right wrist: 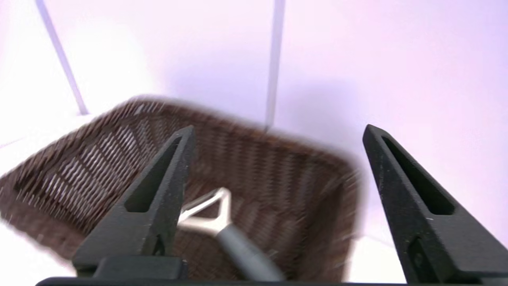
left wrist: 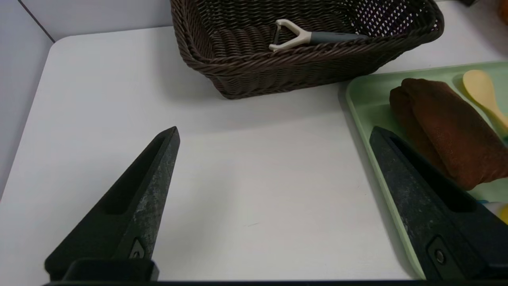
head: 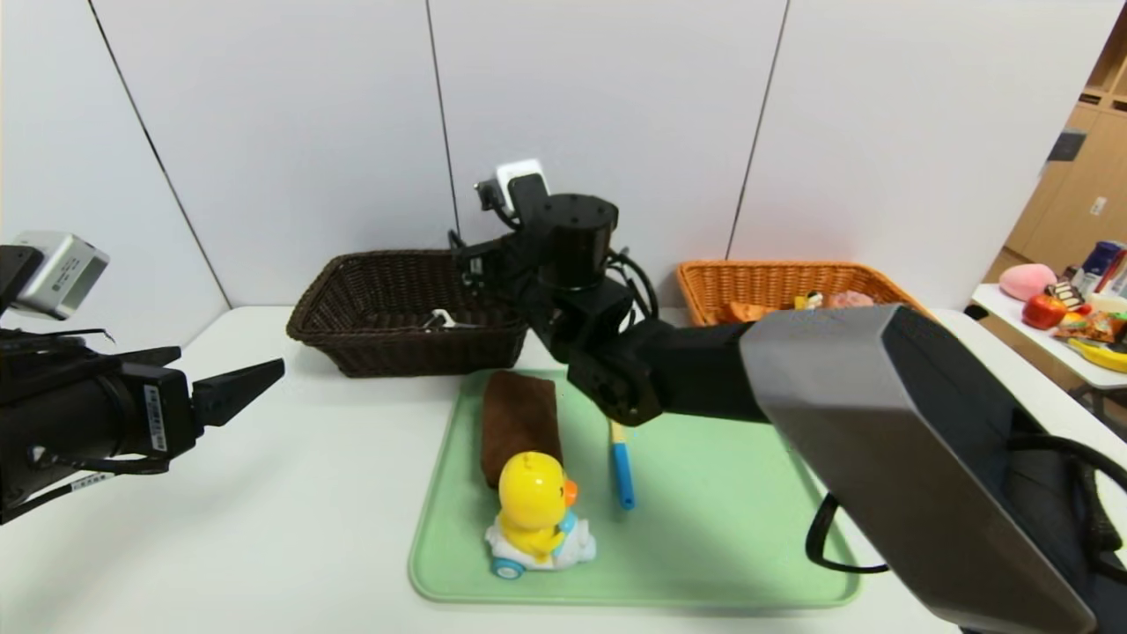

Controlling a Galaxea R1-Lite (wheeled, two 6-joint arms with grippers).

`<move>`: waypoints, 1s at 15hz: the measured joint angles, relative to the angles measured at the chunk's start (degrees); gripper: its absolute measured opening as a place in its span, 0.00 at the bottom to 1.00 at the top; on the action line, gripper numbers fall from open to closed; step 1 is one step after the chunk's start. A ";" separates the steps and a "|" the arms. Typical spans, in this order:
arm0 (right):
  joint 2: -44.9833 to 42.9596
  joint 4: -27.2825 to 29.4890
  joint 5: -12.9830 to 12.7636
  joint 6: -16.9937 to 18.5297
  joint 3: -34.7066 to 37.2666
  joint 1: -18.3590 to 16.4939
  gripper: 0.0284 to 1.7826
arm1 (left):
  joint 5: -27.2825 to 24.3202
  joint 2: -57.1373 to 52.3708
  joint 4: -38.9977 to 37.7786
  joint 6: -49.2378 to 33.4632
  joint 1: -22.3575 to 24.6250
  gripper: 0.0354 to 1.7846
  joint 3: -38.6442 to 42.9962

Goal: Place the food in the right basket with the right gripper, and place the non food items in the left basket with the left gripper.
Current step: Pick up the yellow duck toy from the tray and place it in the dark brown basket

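While a white table (head: 264, 528) carries everything, the widest container on it is seen to be a pale green tray (head: 731, 546), set near the front edge. On the tray a folded brown towel (head: 519, 423) is laid along its left side, a yellow duck toy (head: 535, 515) on a white wheeled base is stood just in front of the towel, and a yellow spoon with a blue handle (head: 622, 471) is laid just to the right of both, its bowl partly hidden by the right arm. Behind the tray, to the left, the left basket (head: 387, 339) of dark brown wicker is placed; a grey-handled white peeler (left wrist: 305, 37) is lying inside it. Behind the tray, to the right, the right basket (head: 748, 282) of orange-tan wicker is placed, and the food (head: 819, 301) is seen within it, though only partly, past the arm.

The right gripper (right wrist: 278, 167) is held over the left basket, above the peeler, with its fingers spread wide and nothing between them. The left gripper (left wrist: 274, 171) is held well above the bare table to the left of the tray, its fingers likewise spread wide and nothing gripped; one fingertip is seen over the tray's left rim, near the towel.
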 joint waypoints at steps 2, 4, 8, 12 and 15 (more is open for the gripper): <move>-4.96 2.57 -0.09 -1.23 2.73 -2.90 0.85 | -0.02 0.00 -0.02 -0.37 -1.21 0.94 -0.28; -11.24 4.83 -0.15 -2.19 10.48 -6.31 0.88 | -0.02 -0.02 0.00 -0.84 -2.10 0.94 -0.33; -28.09 5.83 -0.45 -3.83 32.04 -15.45 0.91 | 0.12 0.10 -0.55 -2.57 -6.10 0.94 -0.41; -46.86 4.58 -0.12 -3.91 54.16 -25.39 0.93 | 1.83 4.14 -8.83 -5.61 -15.10 0.94 -0.41; -60.97 4.45 0.71 -3.69 70.60 -29.92 0.94 | 5.25 10.92 -16.75 -5.85 -22.82 0.94 -1.44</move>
